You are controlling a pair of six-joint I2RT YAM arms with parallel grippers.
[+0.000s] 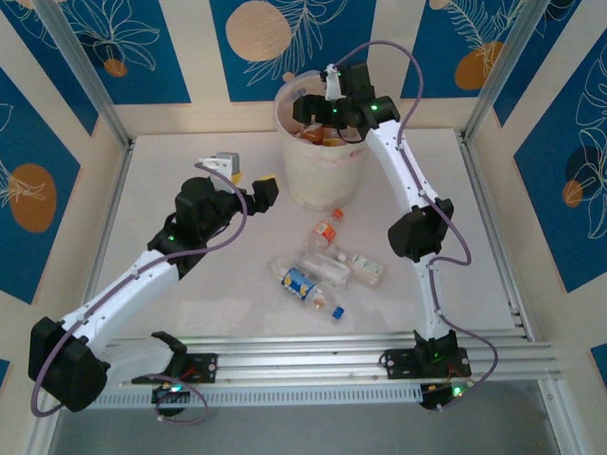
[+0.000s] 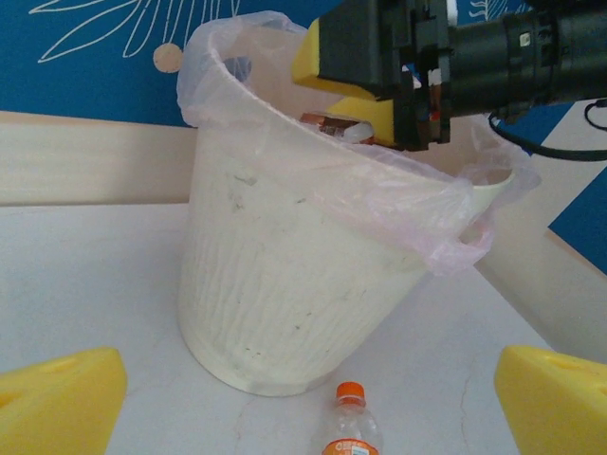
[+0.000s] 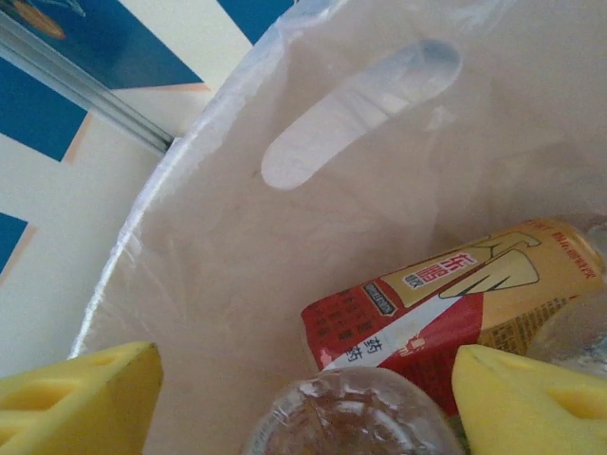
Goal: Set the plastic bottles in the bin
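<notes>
- Yellow foam pads (image 3: pixel 81 403) of the right gripper (image 3: pixel 303 403) sit closest to the lens. They are spread apart and hang inside the bin's mouth, so anything between them drops in. A clear ribbed bottle (image 3: pixel 351 417) lies below and between them with a plain gap beside one pad, so I judge that nothing is gripped.
- Largest is the bin (image 2: pixel 285 284), a tall, round, rigid cream bucket with a faintly ribbed, scuffed wall. It stands at the far middle of the white table (image 1: pixel 171 171), apparently within reach of both arms.
- Its liner bag (image 2: pixel 427 209) is thin, wrinkled, pinkish translucent film, folded over the rim to stay put.
- High over the table, the left gripper (image 2: pixel 303 408) has its jaws fully spread and empty. It faces the bin and the orange-capped bottle (image 2: pixel 349 431) just in front of it, probably the next pick.
- Several loose bottles (image 1: pixel 322 270) lie on their sides between the bin and the arm bases. They are smooth, light and round, and look apt to roll.
- Inside the bin, a red-labelled carton (image 3: pixel 446 303) rests against the film.
</notes>
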